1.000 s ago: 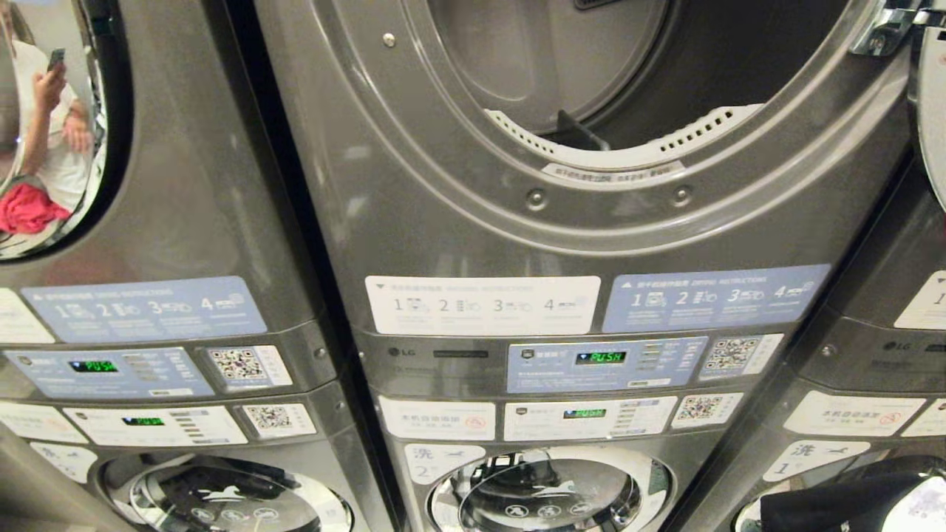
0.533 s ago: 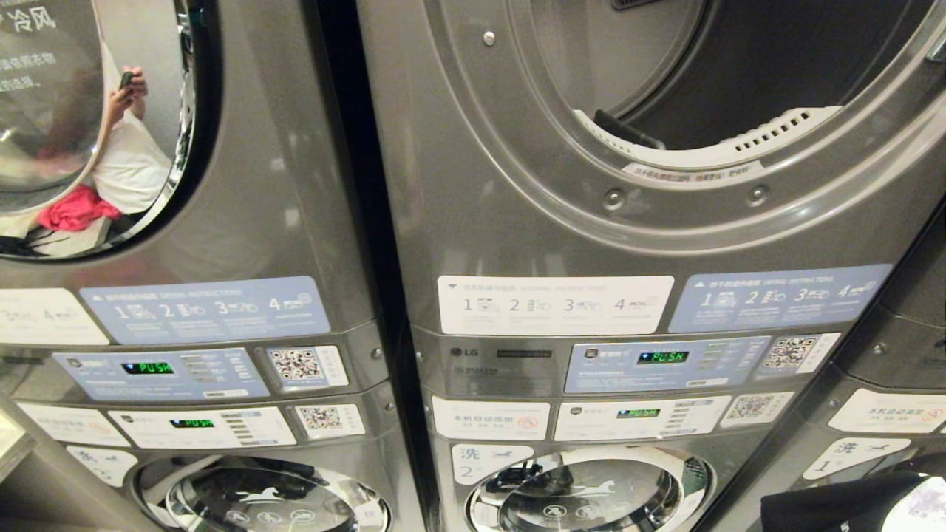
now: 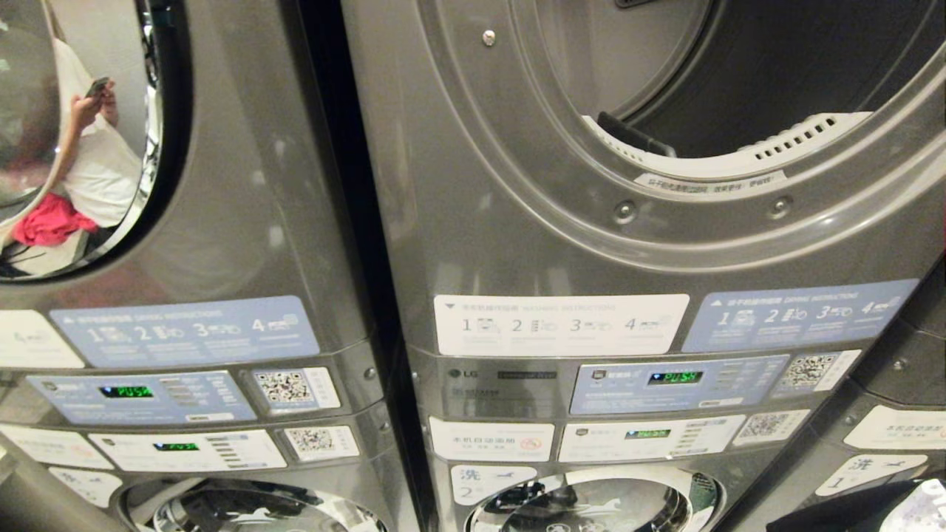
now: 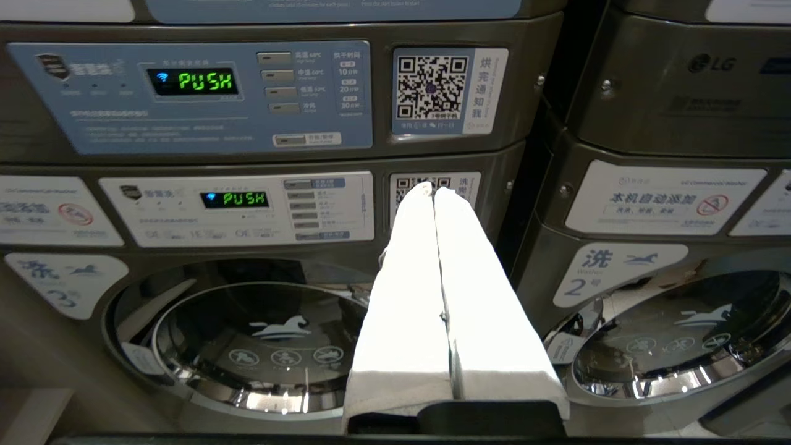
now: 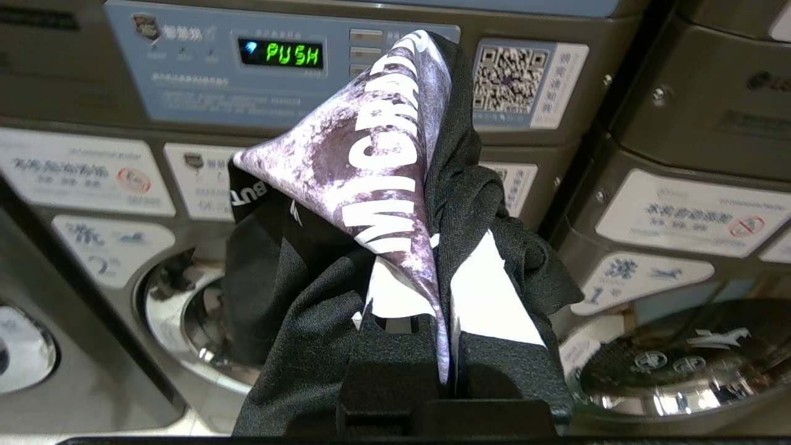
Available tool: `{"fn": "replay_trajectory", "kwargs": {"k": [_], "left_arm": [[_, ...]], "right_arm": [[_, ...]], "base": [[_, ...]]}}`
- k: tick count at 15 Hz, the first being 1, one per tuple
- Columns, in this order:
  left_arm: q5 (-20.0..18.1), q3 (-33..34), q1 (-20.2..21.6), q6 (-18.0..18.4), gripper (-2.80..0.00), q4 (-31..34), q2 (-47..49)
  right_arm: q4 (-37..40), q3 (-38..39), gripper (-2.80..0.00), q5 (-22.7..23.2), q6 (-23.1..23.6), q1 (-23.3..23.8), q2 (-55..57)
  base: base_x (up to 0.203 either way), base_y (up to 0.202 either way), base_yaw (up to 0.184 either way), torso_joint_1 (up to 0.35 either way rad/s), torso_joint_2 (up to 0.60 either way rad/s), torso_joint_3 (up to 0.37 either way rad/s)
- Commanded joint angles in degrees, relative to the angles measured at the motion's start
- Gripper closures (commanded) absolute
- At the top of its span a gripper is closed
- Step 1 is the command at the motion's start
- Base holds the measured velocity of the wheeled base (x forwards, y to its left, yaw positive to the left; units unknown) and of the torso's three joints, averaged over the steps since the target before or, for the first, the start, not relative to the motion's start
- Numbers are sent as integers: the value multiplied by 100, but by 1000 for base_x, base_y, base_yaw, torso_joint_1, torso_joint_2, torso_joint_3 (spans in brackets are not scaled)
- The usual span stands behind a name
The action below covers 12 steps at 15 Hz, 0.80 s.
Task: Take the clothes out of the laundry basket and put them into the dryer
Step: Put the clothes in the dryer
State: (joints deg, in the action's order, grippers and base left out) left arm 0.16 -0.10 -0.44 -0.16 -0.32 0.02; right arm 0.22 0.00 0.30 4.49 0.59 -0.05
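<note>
The dryer (image 3: 517, 192) fills the head view, its round opening (image 3: 739, 66) uncovered and the drum dark inside. My right gripper (image 5: 442, 247) is shut on a black garment with a purple-and-white print (image 5: 377, 142), which drapes over both fingers in front of the control panels. A corner of that garment (image 3: 857, 510) shows at the bottom right of the head view. My left gripper (image 4: 431, 188) is shut with nothing in it, its white fingers (image 4: 401, 290) pressed together before the neighbouring machine's panel. The laundry basket is out of view.
Another stacked machine (image 3: 222, 222) stands to the left, and a person with a phone (image 3: 89, 148) is reflected in its door glass. Below are lit control panels (image 3: 676, 377) and the chrome washer doors (image 3: 591, 510). A third stack (image 3: 909, 369) sits at the right.
The whole head view has shifted: the machines now sit further right and lower in the picture, so the camera has moved. The garment's corner shows lower at the bottom right.
</note>
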Motion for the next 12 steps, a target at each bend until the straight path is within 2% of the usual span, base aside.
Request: {"fn": "replay_trajectory", "kwargs": {"k": [1,7,9,10,11,12], "left_arm": [[2,1,0,-2,0,-4,-2],[2,1,-2,-9,0,-4,-2],[2,1,-7,-11,0,-4,-2],[2,1,0,-14,0,-4,-2],[2,1,-8,-19,0,-4,-2],[2,1,-9,-19,0,-4,-2]], "right_arm": [[4,0,0,5,17,3,-4],[4,0,0,-4,19,3,-4],[-238,0,0,18,260,3,-4],[-622,-27,0,12,550,3,-4],[-1014,-135,0,29,877,3,-4],[-1159,-466,0,157,1002,3,-2]], "base": [[203,0,2,27,2,7],[196,0,0,-1,3,4],[195,0,2,2,14,5],[192,0,-3,5,1,1],[176,0,0,-1,5,9],[89,0,2,6,16,2]]}}
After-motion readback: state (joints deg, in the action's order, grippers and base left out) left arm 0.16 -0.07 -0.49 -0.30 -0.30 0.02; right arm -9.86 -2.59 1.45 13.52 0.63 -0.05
